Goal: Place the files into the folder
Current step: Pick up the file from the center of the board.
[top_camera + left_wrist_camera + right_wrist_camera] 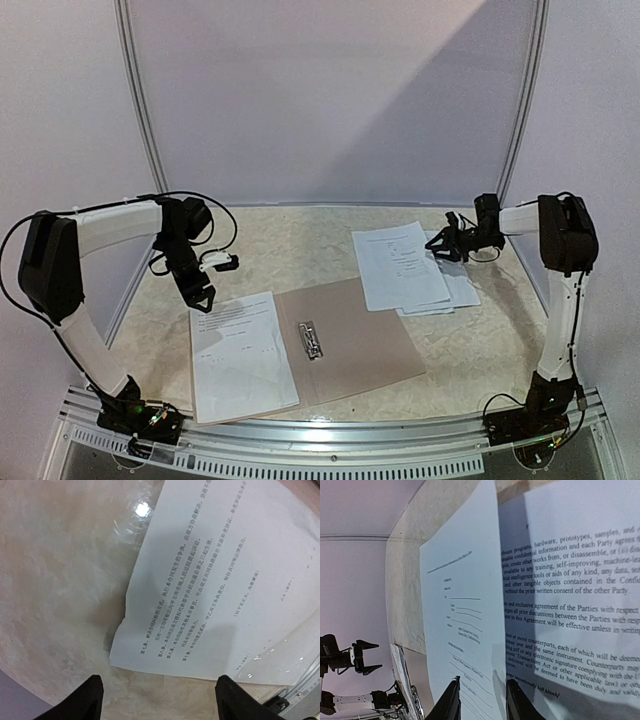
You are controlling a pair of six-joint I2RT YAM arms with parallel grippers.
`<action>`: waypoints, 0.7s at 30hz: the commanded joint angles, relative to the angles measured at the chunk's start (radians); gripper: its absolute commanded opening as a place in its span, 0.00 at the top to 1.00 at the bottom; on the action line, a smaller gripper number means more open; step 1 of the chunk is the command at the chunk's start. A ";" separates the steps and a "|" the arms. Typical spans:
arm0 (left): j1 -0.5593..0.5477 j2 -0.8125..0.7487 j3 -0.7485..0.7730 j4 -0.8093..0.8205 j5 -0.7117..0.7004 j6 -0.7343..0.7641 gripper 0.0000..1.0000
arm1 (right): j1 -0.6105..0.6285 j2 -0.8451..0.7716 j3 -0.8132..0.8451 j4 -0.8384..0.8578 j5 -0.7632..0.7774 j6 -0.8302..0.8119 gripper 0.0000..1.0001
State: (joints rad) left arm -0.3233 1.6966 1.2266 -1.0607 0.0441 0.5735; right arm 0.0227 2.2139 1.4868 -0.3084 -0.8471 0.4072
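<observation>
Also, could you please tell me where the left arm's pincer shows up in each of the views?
Top view: the left pincer is left of centre, near the far corner of the sheet.
Left wrist: its two dark fingers at the bottom edge.
Right wrist: small, at the far left edge.
Shared: the marbled table.

folder (355,345) – centre front | sheet (240,355) – left of its clip (310,340) | files stack (405,268) – behind-right of folder

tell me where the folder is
Top view: the folder lies open at the table's near edge, centre, a sheet on its left side.
</observation>
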 commanded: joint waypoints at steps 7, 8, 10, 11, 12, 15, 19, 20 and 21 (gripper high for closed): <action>-0.014 0.019 0.007 -0.006 -0.004 0.016 0.21 | 0.051 0.110 0.069 -0.083 0.020 0.002 0.78; -0.015 0.020 0.007 -0.005 -0.004 0.016 0.21 | 0.052 0.111 0.073 -0.093 0.019 0.004 0.84; -0.014 0.020 0.008 -0.006 -0.003 0.014 0.21 | 0.051 0.112 0.083 -0.104 0.013 -0.002 0.95; -0.015 0.020 0.008 -0.006 -0.003 0.014 0.21 | 0.051 0.110 0.085 -0.107 0.007 -0.005 0.99; -0.015 0.020 0.008 -0.007 -0.002 0.014 0.21 | 0.051 0.104 0.084 -0.107 0.000 -0.007 1.00; -0.014 0.014 0.009 -0.012 0.006 0.015 0.21 | 0.051 0.065 0.087 -0.112 -0.008 -0.009 1.00; -0.014 0.005 0.020 -0.037 0.033 0.028 0.21 | 0.067 -0.023 0.093 -0.153 0.037 -0.035 1.00; -0.015 0.000 0.026 -0.045 0.044 0.030 0.20 | 0.079 -0.065 0.095 -0.172 0.053 -0.052 1.00; -0.013 -0.007 0.032 -0.051 0.058 0.033 0.20 | 0.094 -0.091 0.100 -0.192 0.074 -0.080 1.00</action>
State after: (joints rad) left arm -0.3244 1.6970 1.2282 -1.0760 0.0509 0.5838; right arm 0.0772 2.2749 1.5520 -0.4351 -0.8299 0.3973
